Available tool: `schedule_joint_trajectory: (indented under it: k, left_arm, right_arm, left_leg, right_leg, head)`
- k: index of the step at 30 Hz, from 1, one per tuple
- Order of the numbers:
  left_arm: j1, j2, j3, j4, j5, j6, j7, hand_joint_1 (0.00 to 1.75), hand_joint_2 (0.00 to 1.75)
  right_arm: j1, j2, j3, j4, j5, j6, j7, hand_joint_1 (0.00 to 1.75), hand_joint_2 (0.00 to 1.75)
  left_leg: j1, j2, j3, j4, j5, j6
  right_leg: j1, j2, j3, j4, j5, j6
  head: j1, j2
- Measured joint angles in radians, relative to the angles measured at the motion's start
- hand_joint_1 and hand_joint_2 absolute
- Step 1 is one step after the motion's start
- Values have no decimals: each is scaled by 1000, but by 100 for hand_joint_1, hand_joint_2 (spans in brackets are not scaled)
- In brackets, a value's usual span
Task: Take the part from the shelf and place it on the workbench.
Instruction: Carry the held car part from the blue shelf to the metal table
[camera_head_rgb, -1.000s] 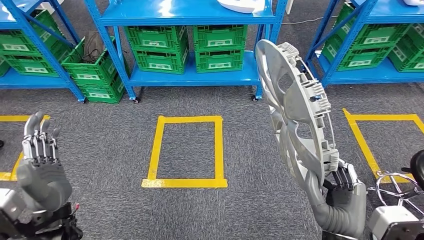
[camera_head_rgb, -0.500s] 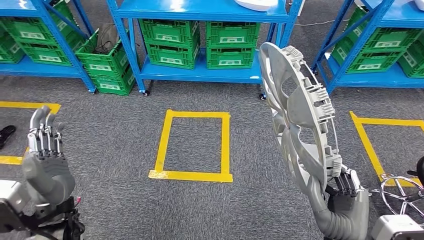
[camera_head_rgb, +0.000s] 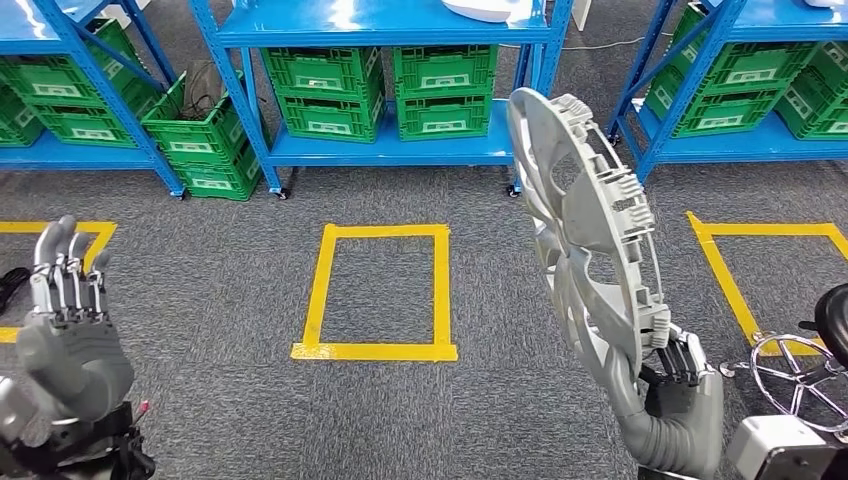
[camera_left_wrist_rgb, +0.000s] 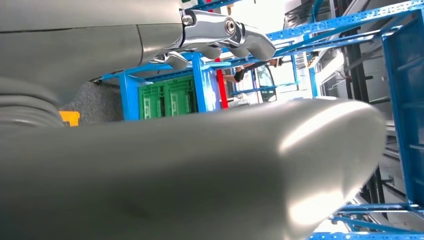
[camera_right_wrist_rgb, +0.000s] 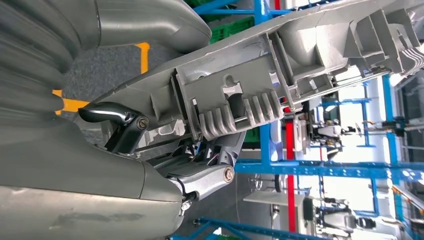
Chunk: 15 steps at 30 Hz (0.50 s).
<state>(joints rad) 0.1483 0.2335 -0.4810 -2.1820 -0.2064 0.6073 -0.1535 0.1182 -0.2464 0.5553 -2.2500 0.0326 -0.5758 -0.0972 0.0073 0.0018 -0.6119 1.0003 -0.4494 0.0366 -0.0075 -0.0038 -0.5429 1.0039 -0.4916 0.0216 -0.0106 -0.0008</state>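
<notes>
The right hand (camera_head_rgb: 680, 395) is raised at the lower right of the head view, palm toward the robot's midline, its fingers (camera_head_rgb: 685, 355) wrapped over the lower rim of a grey plastic wheel cover (camera_head_rgb: 585, 235) and its thumb against the outer face. The right wrist view shows the same grip close up: dark fingers (camera_right_wrist_rgb: 125, 127) hook onto the ribbed inner rim of the wheel cover (camera_right_wrist_rgb: 280, 65), so this hand is grasping the part.

The wheel cover stands on edge above the hand, nearly upright, its top leaning away from the robot and slightly toward the left. Its long axis runs from the hand up toward the blue shelf (camera_head_rgb: 390, 150). The clipped, ribbed inner side faces right; the smooth spoked face looks left. It is held in the air over the grey carpet (camera_head_rgb: 220, 300), well apart from the shelf.

The left hand (camera_head_rgb: 65, 340) is lifted at the lower left, palm and thumb side to the camera, fingers straight, pointing up and slightly spread, holding nothing.

A yellow tape rectangle (camera_head_rgb: 378, 291) lies on the carpet between the two hands. Green crates (camera_head_rgb: 375, 90) sit on the shelf's lower level.
</notes>
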Motion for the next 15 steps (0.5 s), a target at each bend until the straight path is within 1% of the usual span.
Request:
schedule_joint_trajectory:
  k: [2, 3, 4, 5, 6, 8, 9, 10, 11, 12, 13, 14, 15]
  left_arm:
    - [2, 0, 0, 0, 4, 2, -5, 0, 0]
    - [2, 0, 0, -2, 5, 3, -6, 0, 0]
    - [3, 0, 0, -3, 6, 3, -6, 0, 0]
    - [3, 0, 0, -4, 7, 4, -7, 0, 0]
    - [3, 0, 0, -5, 7, 4, -7, 0, 0]
    - [3, 0, 0, -5, 8, 4, -7, 0, 0]
    - [4, 0, 0, -5, 8, 4, -7, 0, 0]
    - [4, 0, 0, -5, 8, 4, -7, 0, 0]
    - [5, 0, 0, -5, 8, 3, -7, 0, 0]
    - [6, 0, 0, -5, 8, 3, -7, 0, 0]
    - [7, 0, 0, -5, 8, 3, -7, 0, 0]
    - [7, -1, 0, -5, 8, 3, -7, 0, 0]
    - [8, -1, 0, -5, 8, 3, -7, 0, 0]
  right_arm:
    - [-1, 0, 0, 0, 2, 2, 3, 175, 175]
    - [-1, 0, 0, 0, 2, 2, 4, 175, 175]
    - [-1, 0, 0, 0, 4, 2, 4, 175, 175]
    - [-1, 0, 0, 0, 5, 2, 5, 175, 175]
    - [-1, -1, 1, -1, 5, 2, 5, 175, 175]
    - [-3, -1, 1, 0, 6, 2, 5, 175, 175]
    - [-2, -1, 2, 0, 6, 2, 6, 175, 175]
    - [-2, -1, 2, 1, 6, 2, 6, 175, 175]
    - [-1, -1, 2, 1, 6, 2, 7, 175, 175]
    - [-1, -1, 2, 1, 6, 2, 7, 175, 175]
    - [-2, -1, 2, 2, 6, 2, 7, 175, 175]
    - [-2, -1, 3, 2, 6, 2, 7, 175, 175]
    - [-3, -1, 3, 2, 7, 2, 7, 175, 175]
  left_leg:
    - [-2, -1, 1, -2, 5, 2]
    - [2, 0, 10, -12, 12, 0]
    - [5, 1, 20, -24, 20, -2]
    - [9, 2, 30, -36, 27, -5]
    - [13, 3, 39, -45, 33, -7]
    - [13, 3, 40, -45, 31, -7]
    - [13, 3, 39, -42, 28, -8]
    - [14, 2, 38, -38, 24, -9]
    - [15, 0, 36, -32, 20, -11]
    - [17, -1, 35, -24, 14, -14]
    - [18, -2, 33, -17, 8, -18]
    - [19, -4, 31, -10, 4, -24]
    - [18, -5, 30, -5, 1, -31]
  right_leg:
    - [0, 0, 1, -5, 1, 3]
    - [0, 0, 1, -6, 1, 5]
    - [0, 0, -2, -1, -4, 8]
    - [1, 1, -11, 19, -19, 12]
    - [0, 1, -30, 59, -43, 17]
    - [-5, 1, -88, 179, -101, 27]
    - [-8, 1, -114, 229, -114, 32]
    - [-11, 1, -128, 249, -109, 37]
    - [-14, 1, -123, 230, -84, 41]
    - [-17, 0, -99, 172, -46, 44]
    - [-19, 0, -69, 105, -19, 44]
    - [-18, 1, -40, 54, 1, 41]
    - [-16, 2, -22, 23, 7, 34]
  head:
    - [-5, 0]
    - [-9, 0]
    - [-10, 0]
    - [-9, 0]
    - [-6, 0]
    - [4, 0]
    - [8, 0]
    - [12, 0]
    - [16, 0]
    - [20, 0]
    - [24, 0]
    - [28, 0]
    - [30, 0]
